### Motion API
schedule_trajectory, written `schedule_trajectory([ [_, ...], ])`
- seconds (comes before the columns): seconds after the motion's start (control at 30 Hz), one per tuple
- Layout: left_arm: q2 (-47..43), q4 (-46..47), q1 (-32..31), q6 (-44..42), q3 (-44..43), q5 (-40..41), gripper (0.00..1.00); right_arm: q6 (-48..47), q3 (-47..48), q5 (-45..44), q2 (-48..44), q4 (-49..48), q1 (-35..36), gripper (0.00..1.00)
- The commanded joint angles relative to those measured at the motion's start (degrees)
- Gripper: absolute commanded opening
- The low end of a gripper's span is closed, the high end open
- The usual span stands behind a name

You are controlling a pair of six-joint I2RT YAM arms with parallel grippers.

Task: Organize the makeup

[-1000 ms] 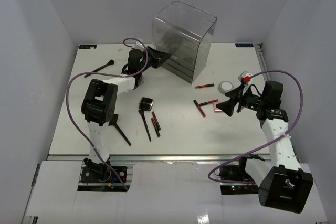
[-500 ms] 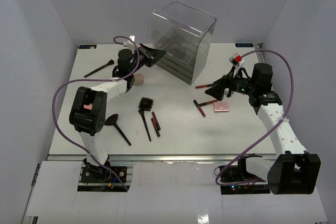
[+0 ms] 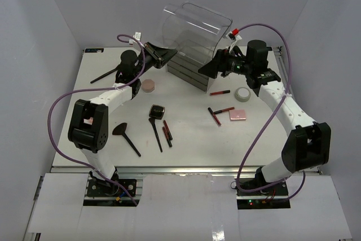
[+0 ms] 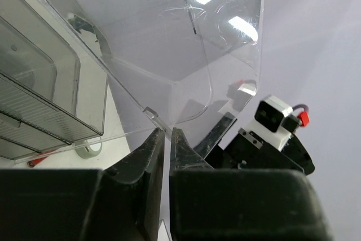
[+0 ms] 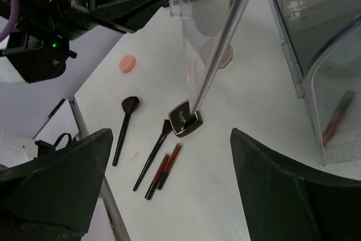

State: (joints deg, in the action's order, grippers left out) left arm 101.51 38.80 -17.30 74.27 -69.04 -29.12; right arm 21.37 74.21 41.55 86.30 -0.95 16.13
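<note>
Moved since a second ago: the right gripper (image 3: 213, 68) has swung from right of centre in the overhead view to the upper centre, and now sits by the right flank of the clear box (image 3: 197, 29). The left gripper (image 3: 164, 56) has edged toward the upper centre too. The box's clear lid is now lifted, where before it was shut.
Left gripper: narrow, pinched on a thin edge of the box's clear wall (left wrist view).
Right gripper: wide, holding nothing, near the box but apart from it.
Clear box: its shell is tilted, while the dark drawers (image 3: 189, 71) below sit on the table (image 3: 101, 111).
Pink round compact (image 3: 148, 85): it lies left of centre, near the drawers.
Makeup, left and centre: the far brush (image 3: 107, 73) lies at the upper left. The black square compact (image 3: 157, 110), thin brush (image 3: 154, 131), broad brush (image 3: 125, 137) and left sticks (image 3: 167, 131) lie loose below centre.
Makeup, right: the white round jar (image 3: 243, 93), pink square compact (image 3: 237, 115) and right sticks (image 3: 220, 92) lie right of centre, below the right gripper.
Meaning for the task: no piece appears stored yet. Both arms attend to the box, probably to steady or open it before sorting starts, so nearly all of the organizing lies ahead.
</note>
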Motion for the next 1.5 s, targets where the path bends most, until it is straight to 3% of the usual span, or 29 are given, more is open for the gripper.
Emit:
schedule_trajectory([
  [0.0, -4.2, 0.8, 0.2, -0.1, -1.5, -2.8, 0.05, 4.6, 5.7, 0.2, 2.2, -5.5, 0.4, 0.87],
  [0.1, -4.1, 0.7, 0.2, 0.0, -1.7, -2.8, 0.05, 6.6, 6.7, 0.1, 3.4, -7.8, 0.5, 0.82],
  [0.27, -3.8, 0.5, 0.3, 0.1, -2.1, -2.9, 0.06, 12.2, 6.6, 2.6, 5.6, -13.5, 0.5, 0.58],
  [0.57, -3.5, 0.2, 0.7, 0.7, -2.2, -3.0, 0.10, 15.1, 5.2, 5.1, 6.6, -18.1, 0.5, 0.30],
  [0.6, -3.4, 0.1, 0.8, 0.9, -2.2, -3.1, 0.13, 15.1, 4.9, 5.4, 6.5, -18.6, 0.5, 0.27],
  [0.77, -4.2, -1.5, 1.5, 0.3, -2.1, -3.7, 0.51, 14.7, 5.1, 5.6, 6.3, -19.1, 0.4, 0.14],
  [0.8, -4.9, -2.3, 2.0, -0.2, -1.9, -4.5, 0.62, 14.8, 5.2, 5.7, 6.4, -19.2, 0.4, 0.13],
  [0.93, -8.8, -6.4, 2.8, -5.6, 1.0, -4.4, 0.83, 15.4, 6.0, 5.7, 6.5, -19.1, -0.1, 0.10],
  [1.27, -32.0, -21.8, 4.1, -21.6, 19.7, 6.2, 0.88, 18.7, 6.7, 7.0, 6.4, -21.8, -2.3, 0.09],
  [1.47, -38.5, -37.3, 3.8, -33.5, 28.1, 12.2, 0.89, 19.5, 6.1, 7.4, 6.1, -23.0, -2.4, 0.09],
])
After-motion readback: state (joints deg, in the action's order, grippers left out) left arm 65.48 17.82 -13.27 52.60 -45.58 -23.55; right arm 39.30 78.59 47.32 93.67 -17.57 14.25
